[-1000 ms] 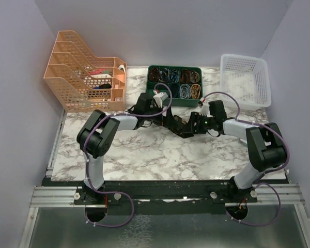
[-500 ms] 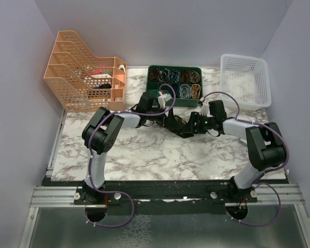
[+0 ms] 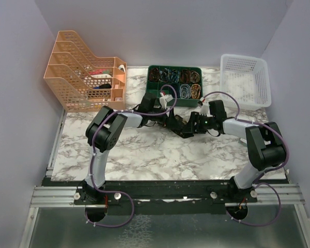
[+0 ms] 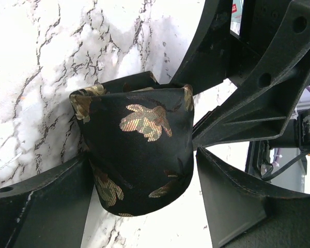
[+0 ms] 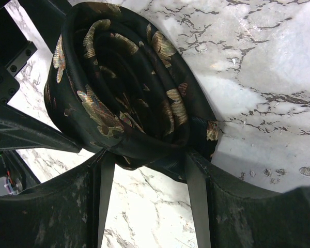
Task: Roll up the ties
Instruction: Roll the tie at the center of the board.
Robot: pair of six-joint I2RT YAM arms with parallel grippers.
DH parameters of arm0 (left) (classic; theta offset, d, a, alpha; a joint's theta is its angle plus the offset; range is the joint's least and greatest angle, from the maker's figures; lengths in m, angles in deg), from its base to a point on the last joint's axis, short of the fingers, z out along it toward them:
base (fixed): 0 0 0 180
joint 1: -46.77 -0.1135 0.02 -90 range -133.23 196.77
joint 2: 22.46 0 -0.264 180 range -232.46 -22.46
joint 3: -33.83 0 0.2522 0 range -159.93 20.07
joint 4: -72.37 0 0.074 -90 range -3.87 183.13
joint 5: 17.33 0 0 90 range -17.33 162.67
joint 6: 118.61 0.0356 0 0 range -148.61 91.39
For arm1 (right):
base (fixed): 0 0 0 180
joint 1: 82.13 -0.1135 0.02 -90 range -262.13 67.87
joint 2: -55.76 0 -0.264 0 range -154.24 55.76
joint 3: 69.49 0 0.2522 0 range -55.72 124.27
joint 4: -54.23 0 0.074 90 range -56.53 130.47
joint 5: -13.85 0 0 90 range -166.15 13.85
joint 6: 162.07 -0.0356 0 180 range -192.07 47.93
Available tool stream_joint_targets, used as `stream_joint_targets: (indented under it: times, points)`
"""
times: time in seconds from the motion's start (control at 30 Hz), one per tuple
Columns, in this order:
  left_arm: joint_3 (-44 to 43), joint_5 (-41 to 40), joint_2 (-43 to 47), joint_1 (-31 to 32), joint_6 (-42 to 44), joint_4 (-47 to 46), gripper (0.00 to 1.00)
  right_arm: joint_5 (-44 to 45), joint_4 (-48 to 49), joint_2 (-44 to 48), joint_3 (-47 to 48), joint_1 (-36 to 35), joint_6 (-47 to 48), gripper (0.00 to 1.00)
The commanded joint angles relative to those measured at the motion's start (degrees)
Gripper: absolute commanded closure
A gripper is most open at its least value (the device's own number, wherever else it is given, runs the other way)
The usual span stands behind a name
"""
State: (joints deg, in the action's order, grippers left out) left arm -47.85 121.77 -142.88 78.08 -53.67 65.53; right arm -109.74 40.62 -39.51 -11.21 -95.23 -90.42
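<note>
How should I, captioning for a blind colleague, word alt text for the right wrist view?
A black tie with gold leaf motifs, rolled into a tight coil, fills most of the frame, its lower edge held between the two dark fingers of the right gripper. A white marble-patterned table shows behind it.

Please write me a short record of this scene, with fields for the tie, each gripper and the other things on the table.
tie: black with gold leaves, rolled into a coil, on the marble table between the two arms
left gripper: fingers on both sides of the roll; firm grip not clear
right gripper: closed on the coil
behind: green tray, orange file rack, white basket
</note>
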Motion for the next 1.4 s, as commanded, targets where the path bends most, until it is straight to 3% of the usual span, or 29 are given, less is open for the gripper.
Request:
stream_joint_targets:
  times: [0.0,0.2,0.4,0.53,0.7,0.87,0.93,1.1,1.37]
  points:
    - [-1.0,3.6,-2.0,0.8,-1.0,-1.0,0.26,2.4,-2.7,-2.4,-0.1,0.2,1.9,0.39]
    - [-0.9,5.1,-1.7,1.3,-0.3,-1.1,0.31,2.8,-2.6,-2.5,-0.3,0.3,1.8,0.39]
    - [0.1,3.8,-1.0,1.9,1.1,-1.1,0.57,2.8,-2.7,-1.6,-0.4,0.2,2.0,0.37]
    - [1.7,2.1,0.6,2.4,3.0,-1.1,0.65,2.2,-2.3,0.6,-0.5,0.4,2.1,0.29]
    - [4.3,-0.5,2.9,3.1,6.9,-1.2,0.7,4.5,-0.8,7.2,-2.0,0.5,1.9,0.06]
    - [8.7,-2.1,6.0,3.9,9.8,-4.8,0.79,8.5,6.9,16.3,-7.3,0.6,3.7,0.0]
    - [10.1,-2.6,7.2,4.3,11.0,-6.3,0.84,5.7,12.5,17.3,-9.9,0.6,5.4,0.0]
    - [12.7,-4.6,9.4,5.0,14.1,-7.0,0.96,-10.9,31.9,13.4,-17.4,0.6,11.8,0.01]
    - [16.4,-7.9,13.0,5.5,16.3,-7.9,1.0,-16.8,31.8,6.9,-13.9,0.6,19.7,0.0]
